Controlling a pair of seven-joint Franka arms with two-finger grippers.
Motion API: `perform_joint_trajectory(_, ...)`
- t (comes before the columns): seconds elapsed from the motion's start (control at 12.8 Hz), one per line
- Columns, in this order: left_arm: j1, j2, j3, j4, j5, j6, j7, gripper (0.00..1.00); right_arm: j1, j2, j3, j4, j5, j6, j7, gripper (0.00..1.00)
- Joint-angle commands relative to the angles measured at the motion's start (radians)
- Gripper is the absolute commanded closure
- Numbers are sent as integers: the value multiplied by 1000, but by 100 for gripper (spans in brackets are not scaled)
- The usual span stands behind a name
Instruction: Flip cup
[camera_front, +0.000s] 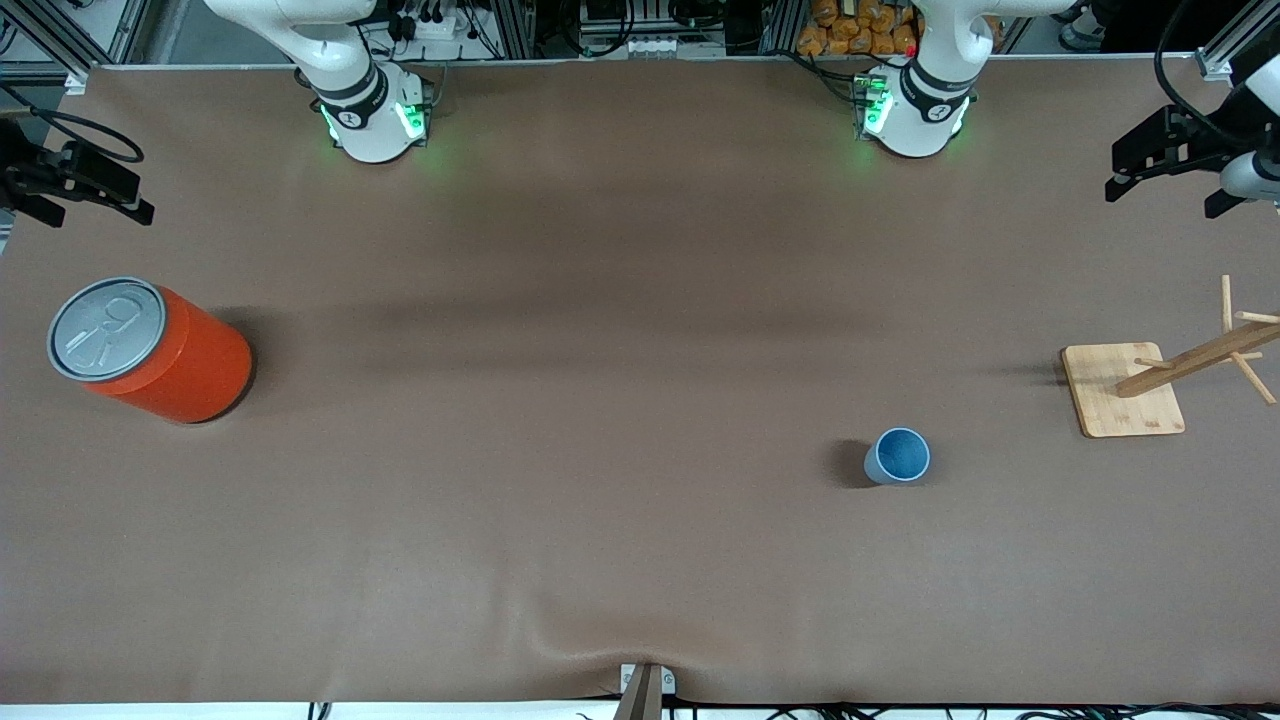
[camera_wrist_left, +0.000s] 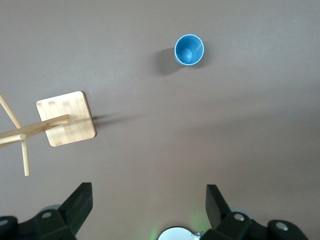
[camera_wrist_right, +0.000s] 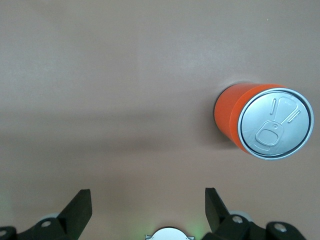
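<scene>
The table (camera_front: 600, 300), covered in plain brown, fills the front view, and only that view takes in everything on it at once. Both arms wait, drawn up high over their own ends of the table.

The orange can (camera_front: 150, 350) stands upright toward the right arm's end, its grey pull-tab lid facing up. The right wrist view shows the can (camera_wrist_right: 265, 122) from straight above, with the tab plain to see, but shows nothing of the cup or the rack.

The wooden rack (camera_front: 1150, 385), a flat square base with a post and pegs, stands toward the left arm's end. The left wrist view also has the rack (camera_wrist_left: 60, 120), the post leaning out of the picture (an effect of looking down on it).

The cup (camera_front: 898, 456), small and light blue, stands upright with its mouth up, between can and rack, much closer to the rack and nearer the front camera than either. In the left wrist view the cup (camera_wrist_left: 189, 49) shows its darker blue inside and pale rim, well apart from the rack.

The left pincer (camera_wrist_left: 150, 205) hangs over bare table with fingers spread wide, holding nothing. The right pincer (camera_wrist_right: 147, 205) is likewise wide open and empty over bare table near the can.
</scene>
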Motion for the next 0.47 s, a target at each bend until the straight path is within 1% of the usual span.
perform_joint_trajectory(0.0, 1, 10, -12, 11, 23, -4, -40, 0, -2, 12, -1, 22, -12, -17, -13, 0)
perform_joint_trajectory(0.39, 6, 23, -1, 11, 22, 16, -38, 0, -10, 12, -1, 22, -7, -17, -13, 0)
